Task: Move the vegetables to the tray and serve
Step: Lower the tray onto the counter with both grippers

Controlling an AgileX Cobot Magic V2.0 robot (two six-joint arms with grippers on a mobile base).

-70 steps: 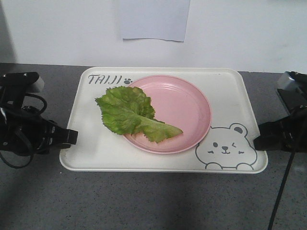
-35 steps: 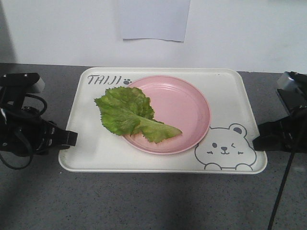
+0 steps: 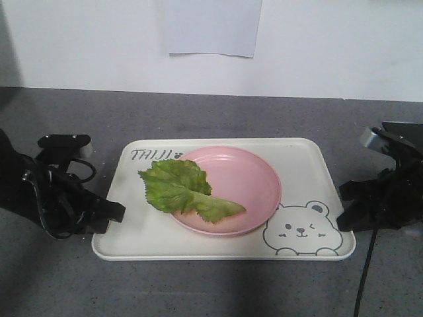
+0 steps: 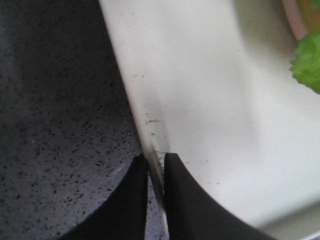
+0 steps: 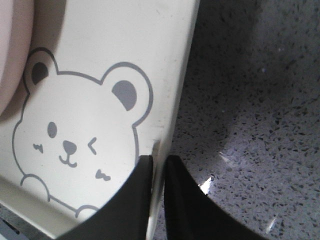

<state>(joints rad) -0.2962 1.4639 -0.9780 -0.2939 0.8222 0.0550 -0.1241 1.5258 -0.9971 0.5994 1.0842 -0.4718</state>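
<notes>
The vegetables, one green frilly lettuce leaf point(image 3: 178, 188), lie half on a round pink plate point(image 3: 248, 185) that sits on the cream tray point(image 3: 310, 168). My left gripper point(image 3: 112, 212) is shut on the tray's left rim. My right gripper point(image 3: 345, 198) is shut on the right rim, beside the bear drawing. In the left wrist view the gripper point(image 4: 156, 156) pinches the thin rim of the tray point(image 4: 200, 90), and a bit of lettuce point(image 4: 307, 62) shows at the right edge. The right wrist view has the gripper point(image 5: 159, 159) clamped on the tray point(image 5: 115, 50) by the bear.
A grey speckled countertop point(image 3: 211, 284) runs under and around the tray. Behind it is a white wall with a sheet of paper point(image 3: 208, 26) stuck on. Black cables hang by both arms.
The tray with plate and leaf has shifted down the view toward the near side and looks smaller. Both grippers went with it, still clamped on its rims.
</notes>
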